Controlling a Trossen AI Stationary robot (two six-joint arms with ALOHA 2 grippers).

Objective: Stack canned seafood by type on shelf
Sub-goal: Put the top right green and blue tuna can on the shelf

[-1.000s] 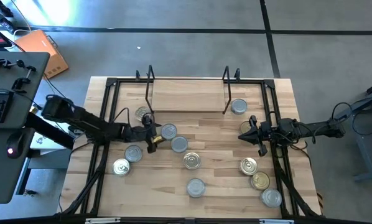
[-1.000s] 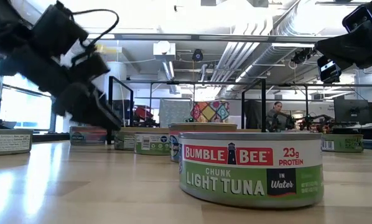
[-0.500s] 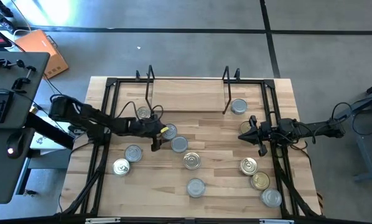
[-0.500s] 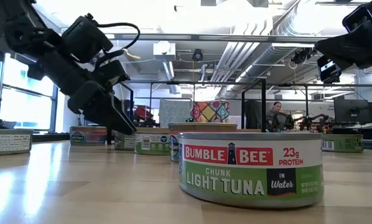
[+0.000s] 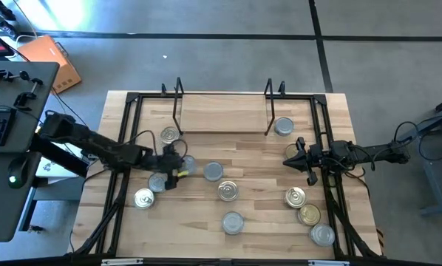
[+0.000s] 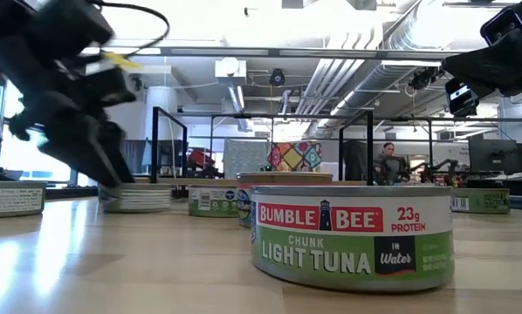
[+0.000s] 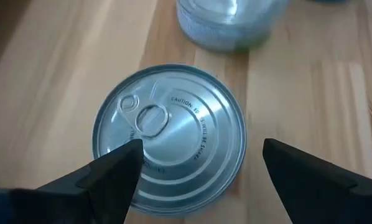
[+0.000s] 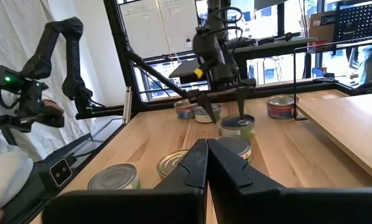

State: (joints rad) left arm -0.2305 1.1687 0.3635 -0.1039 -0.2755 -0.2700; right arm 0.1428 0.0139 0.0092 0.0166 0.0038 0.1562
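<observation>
Two arms over the table, one astride a tin, one idle.

Left gripper point(image 7: 195, 165) has its fingers point(image 7: 111, 171) spread wide on either side of a silver ring-pull tin point(image 7: 170, 134) lying flat on the tabletop point(image 5: 250, 155) at the left-centre; whether the fingers touch its sides I cannot tell. Another silver tin point(image 5: 213, 171) sits just beside it, a third point(image 5: 168, 135) nearer the shelf point(image 5: 221, 118). One tin point(image 5: 283, 127) rests at the shelf's right edge; the remaining tins are scattered over the table. Right gripper point(image 8: 206, 163) hangs at the right side, fingers pressed together, holding nothing.
</observation>
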